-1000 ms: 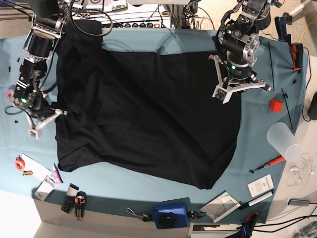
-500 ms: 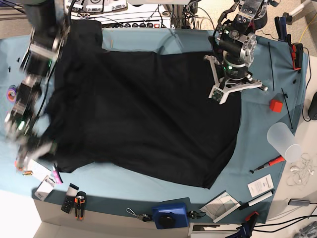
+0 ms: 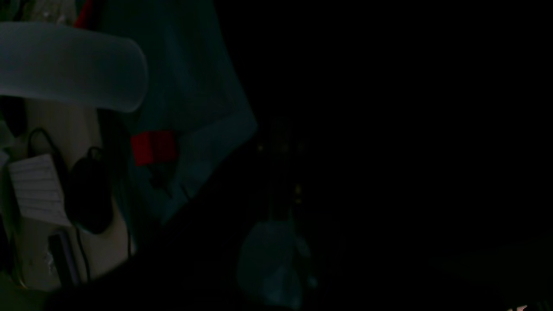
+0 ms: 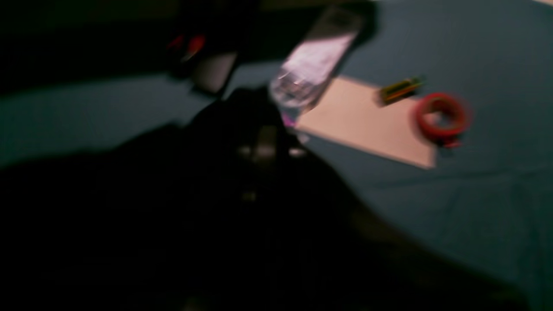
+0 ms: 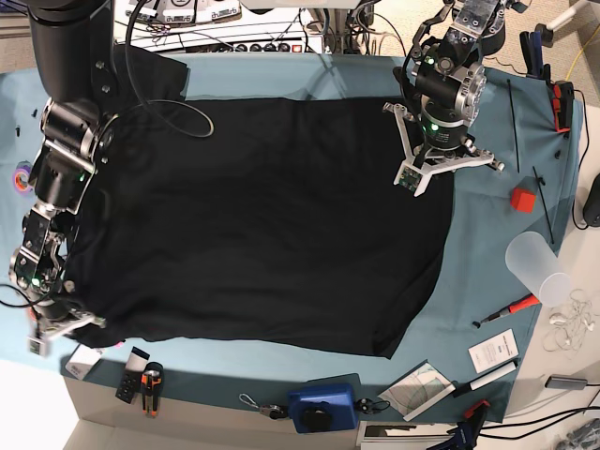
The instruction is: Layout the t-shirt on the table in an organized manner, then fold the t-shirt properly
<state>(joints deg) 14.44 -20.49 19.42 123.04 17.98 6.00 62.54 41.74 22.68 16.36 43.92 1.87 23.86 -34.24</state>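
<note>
Teal cloth covers the desk (image 5: pixel 281 80), and the t-shirt (image 5: pixel 272 216) lies spread over most of it, plain black side up, reaching from the right gripper (image 5: pixel 58 323) across to the left gripper (image 5: pixel 427 169). The shirt's near edge runs unevenly, and its corner nearest the right gripper is lifted off the table.

The left gripper is raised over the shirt's far corner, on the side of the desk that holds the red block (image 5: pixel 523 199) and the translucent cup (image 5: pixel 536 267); both stand beyond that gripper, off the fabric. Its jaws are closed, and the base view puts its white fingers above the black cloth, though whether cloth is pinched between them cannot be told. The left wrist view is nearly all dark fabric, with the cup (image 3: pixel 73 65) and the red block (image 3: pixel 153 147) to one side.

The right gripper hangs at the shirt's opposite near corner, at the very edge of the fabric. Its wrist view is blurred: black cloth (image 4: pixel 216 224) fills the lower part, and how wide the jaws stand cannot be told. Just past that gripper lie a pale sheet of paper (image 4: pixel 367 123), a red tape roll (image 4: pixel 441 114) and a small yellow-and-dark item (image 4: pixel 399 88), all on bare teal cloth.
</note>
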